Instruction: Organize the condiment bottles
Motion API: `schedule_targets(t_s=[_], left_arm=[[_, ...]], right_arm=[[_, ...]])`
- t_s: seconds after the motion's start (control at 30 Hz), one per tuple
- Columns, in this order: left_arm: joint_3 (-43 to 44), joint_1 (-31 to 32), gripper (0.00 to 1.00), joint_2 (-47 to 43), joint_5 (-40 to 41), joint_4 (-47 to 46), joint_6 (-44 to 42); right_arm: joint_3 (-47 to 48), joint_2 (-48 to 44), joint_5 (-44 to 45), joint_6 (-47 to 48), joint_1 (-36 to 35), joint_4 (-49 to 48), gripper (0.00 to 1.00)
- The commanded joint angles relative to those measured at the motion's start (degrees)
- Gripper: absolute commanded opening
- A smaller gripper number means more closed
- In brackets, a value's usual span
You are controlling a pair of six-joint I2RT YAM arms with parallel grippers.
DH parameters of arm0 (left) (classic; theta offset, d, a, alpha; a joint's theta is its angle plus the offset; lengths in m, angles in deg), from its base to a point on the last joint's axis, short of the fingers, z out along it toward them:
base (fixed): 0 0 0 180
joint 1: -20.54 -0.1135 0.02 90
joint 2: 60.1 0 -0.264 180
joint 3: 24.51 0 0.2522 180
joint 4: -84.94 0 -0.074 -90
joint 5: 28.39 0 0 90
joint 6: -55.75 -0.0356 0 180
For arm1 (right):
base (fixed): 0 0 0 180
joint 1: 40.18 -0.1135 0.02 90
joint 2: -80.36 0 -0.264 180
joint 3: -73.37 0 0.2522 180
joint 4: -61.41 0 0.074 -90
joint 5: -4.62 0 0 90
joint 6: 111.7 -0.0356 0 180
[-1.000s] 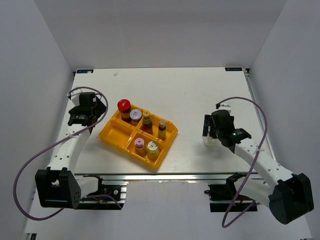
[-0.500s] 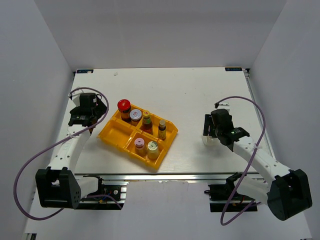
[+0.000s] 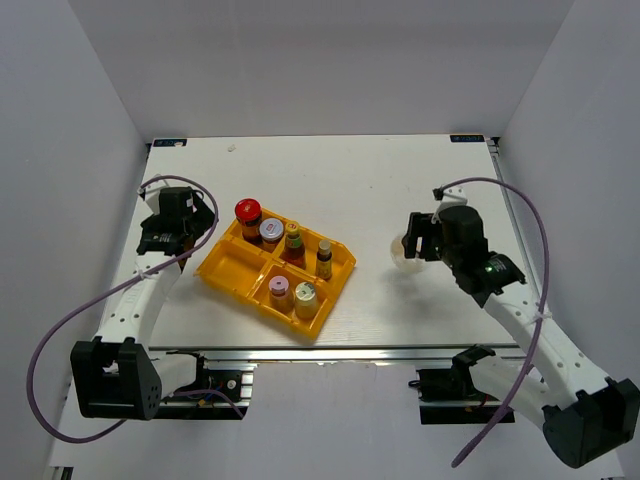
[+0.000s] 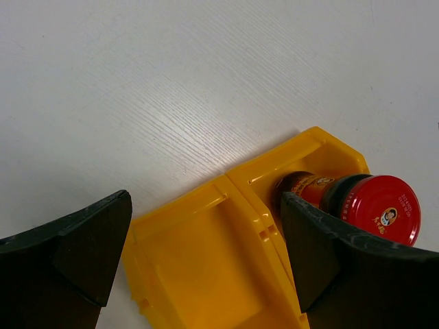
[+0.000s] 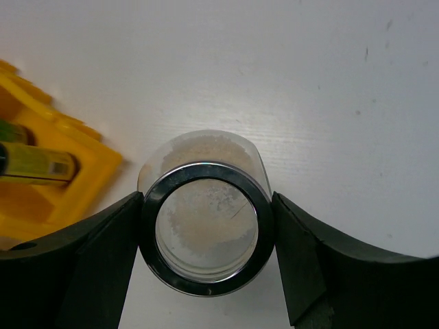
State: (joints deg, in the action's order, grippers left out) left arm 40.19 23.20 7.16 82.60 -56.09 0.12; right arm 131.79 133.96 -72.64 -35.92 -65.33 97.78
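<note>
- Right now, your right gripper (image 5: 207,199) is pinching the clear glass jar (image 5: 206,240). One finger presses on each side of the glass just below the silver rim, and the open mouth faces the wrist camera.
- The jar is out over the white table (image 3: 380,180), apart from the right corner of the yellow tray (image 3: 222,268). It is the only task item not in the tray. Its base is lifted clear of the table.
- A side grip suits this wide, smooth jar, because nothing on top offers a hold. A pale grainy layer lies at the bottom, so a level carry looks wise.
- The tray's far compartment holds the red-capped jar (image 3: 248,212) and the silver-purple-capped jar (image 3: 271,230), standing side by side.
- Its right compartment holds a slim bottle (image 3: 293,240) and a second slim bottle (image 3: 324,257), both upright.
- Its near compartment holds the pink-capped bottle (image 3: 279,290) and the pale-green-capped bottle (image 3: 305,293), just beside each other.
- The left compartment holds nothing, so it is the likely home for the glass jar.
- Your left gripper (image 4: 202,212) is spread wide and grips nothing. It hovers over the table to the left of the tray, near the red-capped jar, probably placed to steady the tray.
</note>
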Motion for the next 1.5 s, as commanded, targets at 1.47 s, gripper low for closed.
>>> schedule_targets(t_s=[1.47], left_arm=[[-1.0,-11.5,0.98,0.0,4.1,-1.0,3.1]], right_arm=[[64.6,51.7,-16.6,25.8,-41.6,-3.5,0.00]])
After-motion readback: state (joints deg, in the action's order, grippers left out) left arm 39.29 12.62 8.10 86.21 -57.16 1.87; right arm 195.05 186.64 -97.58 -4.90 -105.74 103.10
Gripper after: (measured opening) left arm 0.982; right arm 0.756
